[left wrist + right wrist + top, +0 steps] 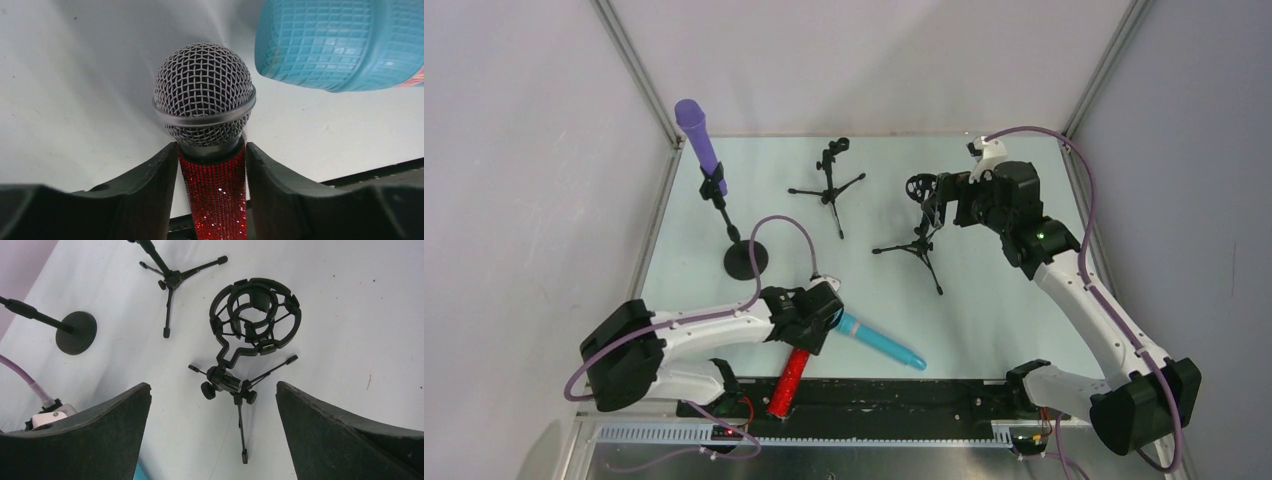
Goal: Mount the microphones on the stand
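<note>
So, quick rundown. The left fingers (155, 190) are pinching the red microphone (205, 100): one finger sits against each side of the glittery red handle, right below the silver mesh head. From the top view, that mic lies low at the near side of the table (984, 300), with its tail end sticking out over the black strip along the near edge.

The teal microphone (340, 45) lies flat on the table just to the right of the red one. Its gridded head is close to the red mic's head but not touching it, and its handle points off to the right.

The purple microphone (699, 140) is already clipped into the round-base stand (746, 258) at the far left, tilted with its head up and away.

The right fingers (100, 430) are spread wide with nothing between them, hanging above the shock-mount stand (255, 315), a little tripod with a round cage on top. A plain tripod stand (829, 188) sits between the other two stands, with nothing in its clip.
</note>
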